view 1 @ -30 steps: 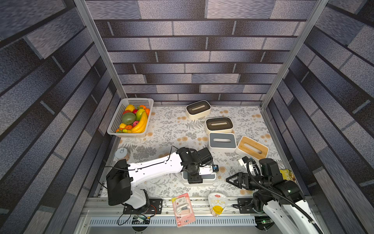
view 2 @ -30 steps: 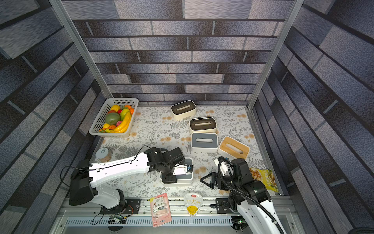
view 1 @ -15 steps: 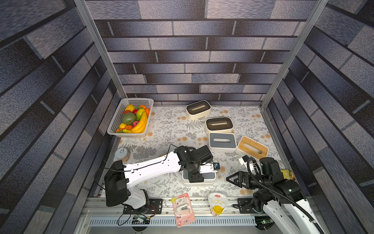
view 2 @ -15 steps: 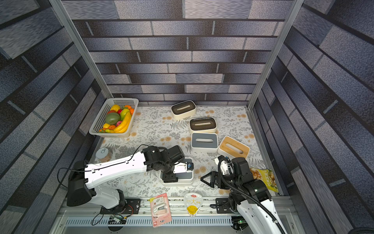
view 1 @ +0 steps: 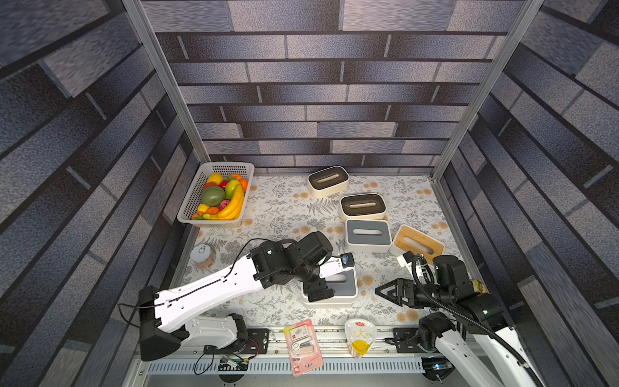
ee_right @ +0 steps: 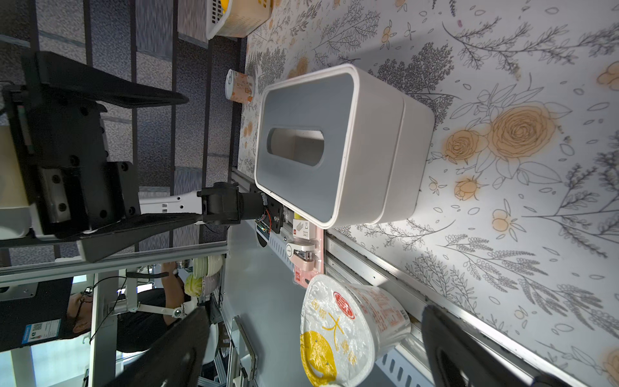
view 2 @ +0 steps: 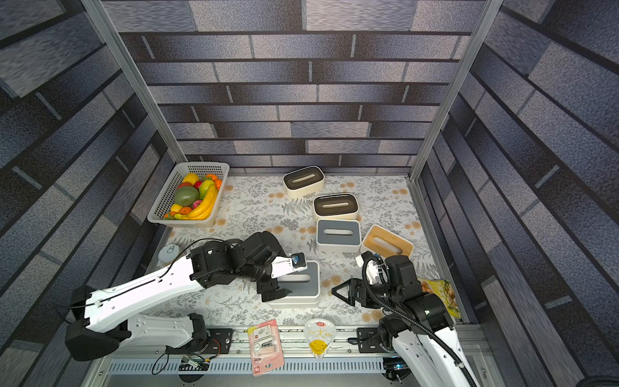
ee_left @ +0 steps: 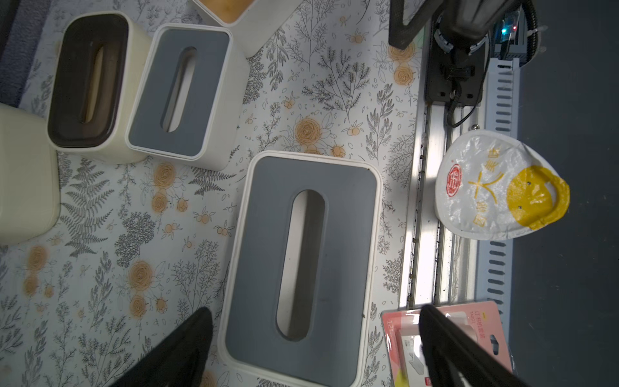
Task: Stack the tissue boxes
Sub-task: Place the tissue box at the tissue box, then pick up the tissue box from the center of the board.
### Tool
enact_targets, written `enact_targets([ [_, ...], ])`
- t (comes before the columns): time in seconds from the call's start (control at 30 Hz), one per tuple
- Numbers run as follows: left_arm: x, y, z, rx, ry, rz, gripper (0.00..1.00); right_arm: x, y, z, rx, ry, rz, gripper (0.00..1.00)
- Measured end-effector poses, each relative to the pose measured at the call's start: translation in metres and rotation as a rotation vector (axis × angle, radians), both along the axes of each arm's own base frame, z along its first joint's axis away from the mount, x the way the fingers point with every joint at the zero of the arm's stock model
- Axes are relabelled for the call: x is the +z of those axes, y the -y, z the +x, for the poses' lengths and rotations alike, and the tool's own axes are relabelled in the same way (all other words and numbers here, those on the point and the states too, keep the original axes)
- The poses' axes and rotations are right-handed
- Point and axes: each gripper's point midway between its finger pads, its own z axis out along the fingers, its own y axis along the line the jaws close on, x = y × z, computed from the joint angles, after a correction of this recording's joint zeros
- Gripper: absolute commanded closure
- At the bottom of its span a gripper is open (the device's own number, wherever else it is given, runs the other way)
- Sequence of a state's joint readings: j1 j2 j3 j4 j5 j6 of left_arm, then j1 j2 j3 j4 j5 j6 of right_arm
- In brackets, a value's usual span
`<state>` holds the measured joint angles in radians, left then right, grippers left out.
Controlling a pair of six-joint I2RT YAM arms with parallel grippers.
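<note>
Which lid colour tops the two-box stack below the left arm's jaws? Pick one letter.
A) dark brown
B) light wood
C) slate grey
C: in the right wrist view the upper box carries a slate-grey lid and sits on a second white box.

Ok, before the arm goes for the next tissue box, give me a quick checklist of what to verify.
1. Left gripper open and off the stack: ok, jaws spread wide above the top box.
2. Grey-lidded stack seated square: ok, the upper box's edges line up with the lower one in the right wrist view.
3. Right gripper open and empty: ok.
4. Finger room around the third grey-lidded box: cannot tell, the brown-lidded box and wood-lidded box stand close against it.
5. Noodle cup and pink packet out of the way: ok, both lie on the front rail.
</note>
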<state>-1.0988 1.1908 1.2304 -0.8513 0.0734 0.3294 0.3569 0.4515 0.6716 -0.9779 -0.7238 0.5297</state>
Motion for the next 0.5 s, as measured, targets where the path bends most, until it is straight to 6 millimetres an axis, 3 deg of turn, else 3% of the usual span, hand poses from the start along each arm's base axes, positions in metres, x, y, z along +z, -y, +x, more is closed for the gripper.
enact_targets([
  [0.17, 0.032, -0.021, 0.017, 0.184, 0.024, -0.128, 0.00, 0.029, -0.002, 0.013, 0.005, 0.046, -0.016, 0.00],
  [0.27, 0.049, -0.048, 0.043, 0.413, -0.034, -0.230, 0.00, 0.051, -0.002, 0.027, 0.006, 0.091, -0.058, 0.00],
  [0.4, 0.062, -0.094, 0.081, 0.794, -0.239, -0.411, 0.00, 0.078, 0.001, 0.060, -0.004, 0.157, -0.171, 0.00],
  [0.5, 0.060, -0.116, 0.089, 1.014, -0.442, -0.565, 0.00, 0.091, 0.006, 0.093, -0.020, 0.260, -0.276, 0.00],
])
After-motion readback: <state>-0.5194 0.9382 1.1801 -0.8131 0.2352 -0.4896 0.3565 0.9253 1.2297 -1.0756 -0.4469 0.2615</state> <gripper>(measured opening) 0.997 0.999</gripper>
